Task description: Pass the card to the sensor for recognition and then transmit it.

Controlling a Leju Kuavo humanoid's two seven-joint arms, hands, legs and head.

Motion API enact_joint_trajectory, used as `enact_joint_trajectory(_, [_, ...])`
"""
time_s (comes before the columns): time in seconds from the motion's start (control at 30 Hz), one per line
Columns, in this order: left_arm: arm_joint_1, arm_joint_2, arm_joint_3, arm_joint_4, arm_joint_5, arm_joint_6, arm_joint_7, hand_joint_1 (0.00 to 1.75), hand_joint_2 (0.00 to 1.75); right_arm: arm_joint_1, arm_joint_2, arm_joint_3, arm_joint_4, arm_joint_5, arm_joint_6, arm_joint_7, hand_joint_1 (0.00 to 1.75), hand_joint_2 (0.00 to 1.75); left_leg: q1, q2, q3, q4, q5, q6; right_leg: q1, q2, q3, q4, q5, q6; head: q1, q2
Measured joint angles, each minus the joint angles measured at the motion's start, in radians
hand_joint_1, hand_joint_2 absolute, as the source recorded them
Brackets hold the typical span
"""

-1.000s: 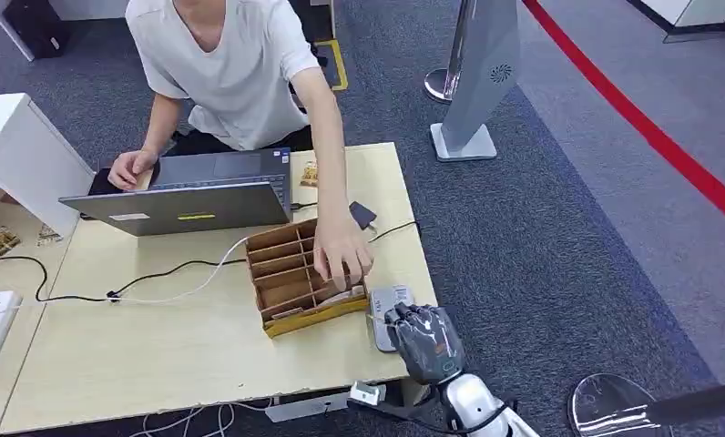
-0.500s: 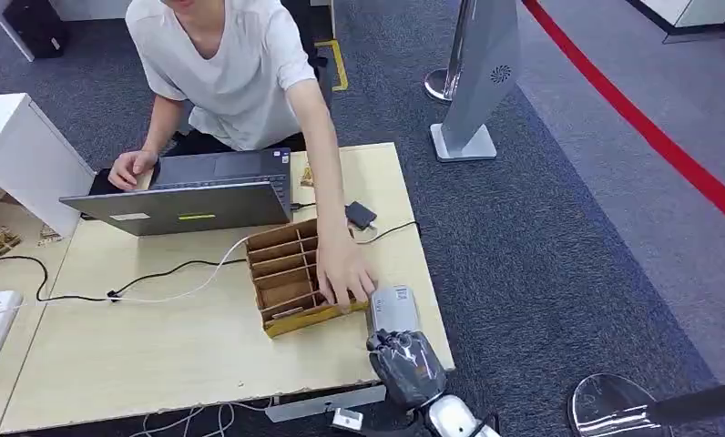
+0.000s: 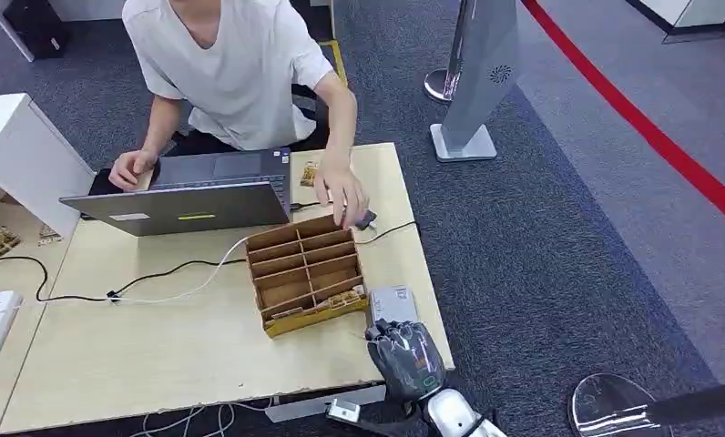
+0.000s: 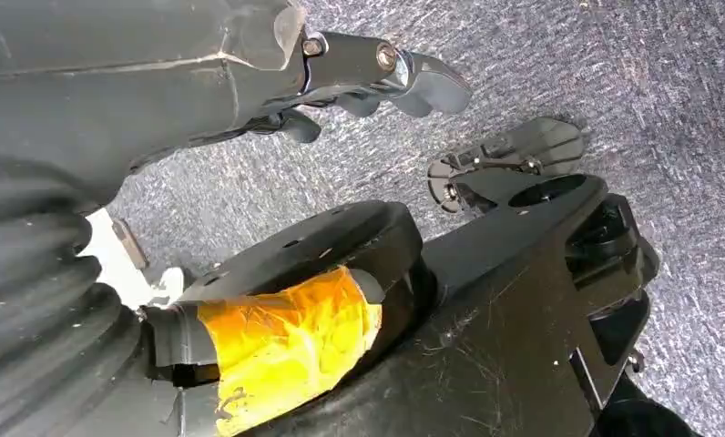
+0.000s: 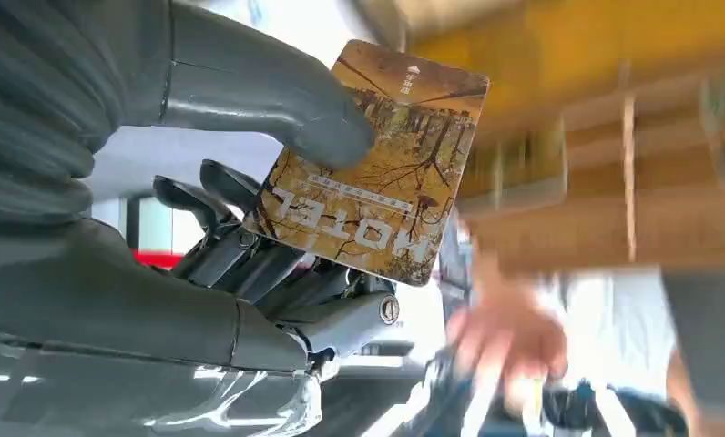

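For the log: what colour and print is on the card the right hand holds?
Brown-orange woodland picture with white "HOTEL" lettering on the card; clearest in the right wrist view.

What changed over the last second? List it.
The person's hand left the front of the box and went back to the black device. The right hand, gripping the card, drew back off the sensor. Laptop and box stayed put.

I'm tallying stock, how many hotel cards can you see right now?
Several: the card held in the right hand, plus similar ones in the tray's front slot, beside the laptop and at the far left of the table. The wooden tray on the table may hold more; its slots are too small to tell.
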Motion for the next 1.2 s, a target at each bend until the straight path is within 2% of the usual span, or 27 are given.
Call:
enact_joint_trajectory(0.3, [-0.001,0.000,0.000,0.000,-0.015,-0.002,0.002,0.00,1.75,-0.058,-0.012,-0.023,-0.025,0.053,0.003,0.044,1.75,1.75,0.000,0.000,0.000,0.000,0.000,0.000,0.000,0.000,0.000,0.000,0.000,0.000,0.000,0.000])
enact_joint_trajectory(0.43, [-0.004,-0.001,0.000,0.000,-0.022,-0.005,0.003,0.00,1.75,-0.084,-0.003,-0.031,0.042,0.087,0.000,0.072,1.75,1.75,0.000,0.000,0.000,0.000,0.000,0.000,0.000,0.000,0.000,0.000,0.000,0.000,0.000,0.000])
enact_joint_trajectory(0.8, [-0.005,-0.005,0.000,0.001,-0.024,-0.001,0.010,0.00,1.75,-0.091,0.034,-0.069,0.187,0.074,-0.010,0.092,1.75,1.75,0.000,0.000,0.000,0.000,0.000,0.000,0.000,0.000,0.000,0.000,0.000,0.000,0.000,0.000])
enact_joint_trajectory(0.93, [-0.004,-0.005,0.000,0.002,-0.029,-0.001,0.010,0.00,1.75,-0.093,0.066,-0.082,0.254,0.102,-0.014,0.103,1.75,1.75,0.000,0.000,0.001,0.000,0.000,0.000,0.000,0.000,0.000,0.000,0.000,0.000,0.000,0.000])
enact_joint_trajectory(1.07, [-0.004,-0.005,0.000,0.002,-0.037,-0.002,0.010,0.00,1.75,-0.097,0.076,-0.109,0.266,0.134,-0.014,0.085,1.75,1.75,0.001,0.000,0.001,0.000,0.000,0.000,0.001,0.000,0.001,0.000,0.000,0.000,0.000,0.000])
enact_joint_trajectory(1.2, [-0.005,-0.005,0.000,0.002,-0.052,-0.005,0.013,0.00,1.75,-0.108,0.081,-0.146,0.203,0.162,-0.016,0.052,1.75,1.75,0.000,0.000,0.000,0.000,0.001,0.000,0.000,0.000,0.001,0.000,0.002,0.000,0.000,0.000])
